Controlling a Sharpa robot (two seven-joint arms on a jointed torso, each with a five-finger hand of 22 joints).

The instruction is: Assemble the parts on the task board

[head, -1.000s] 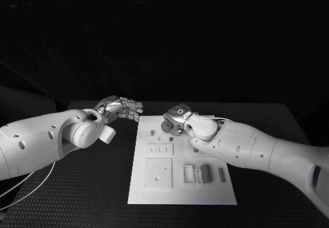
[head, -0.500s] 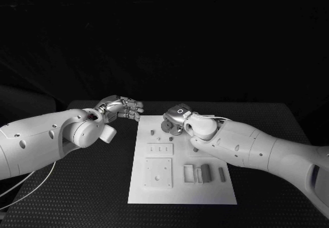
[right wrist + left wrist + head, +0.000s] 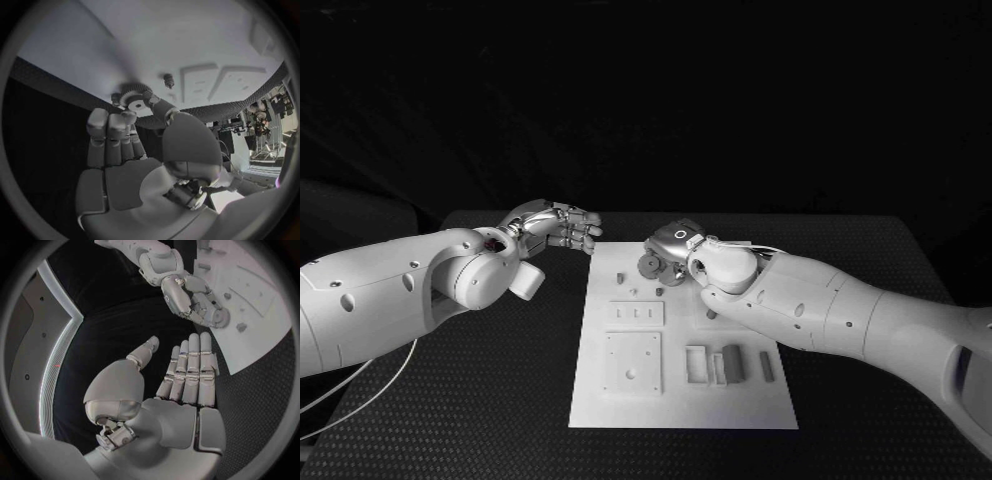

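Observation:
The white task board (image 3: 750, 400) lies in the middle of the black table. My right hand (image 3: 672, 252) is over its far end and pinches a grey toothed gear (image 3: 651, 265) between thumb and fingertips. In the right wrist view the gear (image 3: 133, 97) sits at the fingertips just off the board's surface (image 3: 187, 35), near a small upright peg (image 3: 167, 79). My left hand (image 3: 561, 226) hovers off the board's far left corner with flat, straight fingers (image 3: 187, 371) and nothing in it. The left wrist view also shows the right hand (image 3: 192, 296) over the board (image 3: 262, 315).
On the board lie a square plate (image 3: 632, 363), a smaller plate (image 3: 635, 315), several grey blocks (image 3: 728, 365) and small pegs (image 3: 656, 286). Black tabletop (image 3: 488, 400) surrounds the board on both sides.

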